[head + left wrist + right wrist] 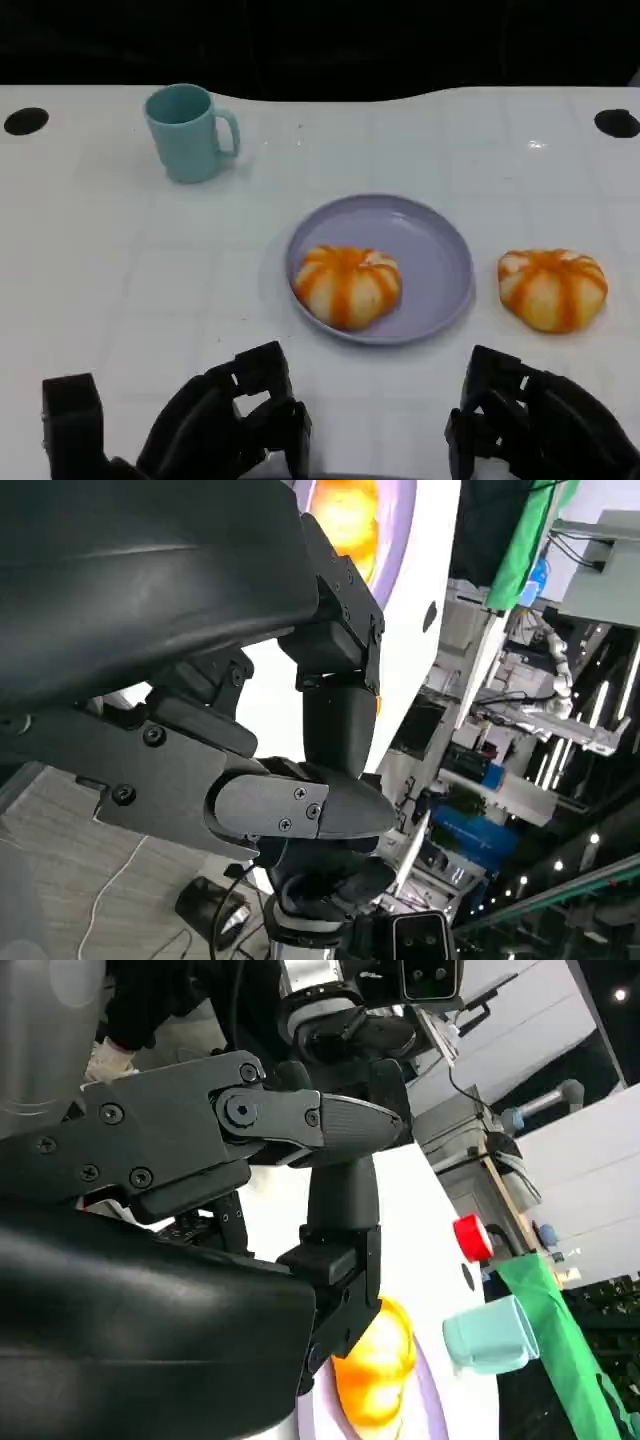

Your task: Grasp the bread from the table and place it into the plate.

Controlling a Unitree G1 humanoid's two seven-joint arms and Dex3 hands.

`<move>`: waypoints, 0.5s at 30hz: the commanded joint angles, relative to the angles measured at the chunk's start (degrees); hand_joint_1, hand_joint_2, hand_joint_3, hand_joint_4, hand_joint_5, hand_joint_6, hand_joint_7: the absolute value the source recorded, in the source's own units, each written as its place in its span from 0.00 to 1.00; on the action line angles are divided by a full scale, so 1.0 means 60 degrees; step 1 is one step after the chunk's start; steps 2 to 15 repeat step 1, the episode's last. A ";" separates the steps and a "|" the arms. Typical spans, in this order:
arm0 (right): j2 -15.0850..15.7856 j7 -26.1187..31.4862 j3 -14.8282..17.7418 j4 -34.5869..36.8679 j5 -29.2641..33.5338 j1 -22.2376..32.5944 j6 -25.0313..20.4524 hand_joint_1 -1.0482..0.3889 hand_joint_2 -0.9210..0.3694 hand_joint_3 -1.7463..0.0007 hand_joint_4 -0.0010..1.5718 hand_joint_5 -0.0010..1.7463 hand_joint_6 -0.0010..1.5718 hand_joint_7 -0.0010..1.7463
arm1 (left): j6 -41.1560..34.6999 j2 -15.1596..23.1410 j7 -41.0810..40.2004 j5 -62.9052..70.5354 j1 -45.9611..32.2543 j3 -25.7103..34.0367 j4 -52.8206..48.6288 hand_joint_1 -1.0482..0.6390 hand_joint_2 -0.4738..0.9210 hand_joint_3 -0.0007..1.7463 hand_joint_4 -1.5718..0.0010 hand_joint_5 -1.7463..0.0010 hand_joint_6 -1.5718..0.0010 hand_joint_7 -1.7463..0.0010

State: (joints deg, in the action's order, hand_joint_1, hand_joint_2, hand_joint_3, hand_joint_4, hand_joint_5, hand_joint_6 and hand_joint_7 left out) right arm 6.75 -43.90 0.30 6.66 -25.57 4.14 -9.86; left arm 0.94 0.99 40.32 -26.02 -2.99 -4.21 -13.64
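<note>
- A white table [120, 280] stretches under everything, with a dark round hole near each far corner.
- A lilac plate [440, 250] sits at the table's middle and serves as the landmark here; its rim also shows in the left wrist view [400, 520] and the right wrist view [425, 1400].
- The robot's left hand [225, 420] hangs at the near edge, on the robot's side of the plate and to its left, fingers shut and holding nothing.
- The right hand [535, 425] hangs at the near edge, nearer than the plate and to its right, likewise shut and empty.
- An orange-striped bread [552, 288] lies on the bare table just right of the plate, apart from its rim, untouched by either hand.
- A second orange-striped bun [346, 285] rests inside the plate, toward its near left rim.
- A teal mug [185, 130] stands upright well beyond the plate to its left, handle pointing toward the plate's side.
</note>
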 commanded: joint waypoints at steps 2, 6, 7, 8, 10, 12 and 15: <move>0.0146 0.0010 0.0139 0.0229 0.0053 -0.0196 0.0190 0.35 0.00 0.77 0.39 1.00 0.27 0.96 | 0.0005 0.0107 0.0065 0.0167 0.0145 0.0091 -0.0091 0.20 1.00 0.16 0.45 0.00 0.58 0.00; 0.0146 0.0010 0.0139 0.0229 0.0053 -0.0196 0.0190 0.35 0.00 0.77 0.39 1.00 0.27 0.96 | 0.0005 0.0107 0.0065 0.0167 0.0145 0.0091 -0.0091 0.20 1.00 0.16 0.45 0.00 0.58 0.00; 0.0146 0.0010 0.0139 0.0229 0.0053 -0.0196 0.0190 0.35 0.00 0.77 0.39 1.00 0.27 0.96 | 0.0005 0.0107 0.0065 0.0167 0.0145 0.0091 -0.0091 0.20 1.00 0.16 0.45 0.00 0.58 0.00; 0.0146 0.0010 0.0139 0.0229 0.0053 -0.0196 0.0190 0.35 0.00 0.77 0.39 1.00 0.27 0.96 | 0.0005 0.0107 0.0065 0.0167 0.0145 0.0091 -0.0091 0.20 1.00 0.16 0.45 0.00 0.58 0.00; 0.0146 0.0010 0.0139 0.0229 0.0053 -0.0196 0.0190 0.35 0.00 0.77 0.39 1.00 0.27 0.96 | 0.0005 0.0107 0.0065 0.0167 0.0145 0.0091 -0.0091 0.20 1.00 0.16 0.45 0.00 0.58 0.00; 0.0146 0.0010 0.0139 0.0229 0.0053 -0.0196 0.0190 0.35 0.00 0.77 0.39 1.00 0.27 0.96 | 0.0005 0.0107 0.0065 0.0167 0.0145 0.0091 -0.0091 0.20 1.00 0.16 0.45 0.00 0.58 0.00; 0.0146 0.0010 0.0139 0.0229 0.0053 -0.0196 0.0190 0.35 0.00 0.77 0.39 1.00 0.27 0.96 | 0.0005 0.0107 0.0065 0.0167 0.0145 0.0091 -0.0091 0.20 1.00 0.16 0.45 0.00 0.58 0.00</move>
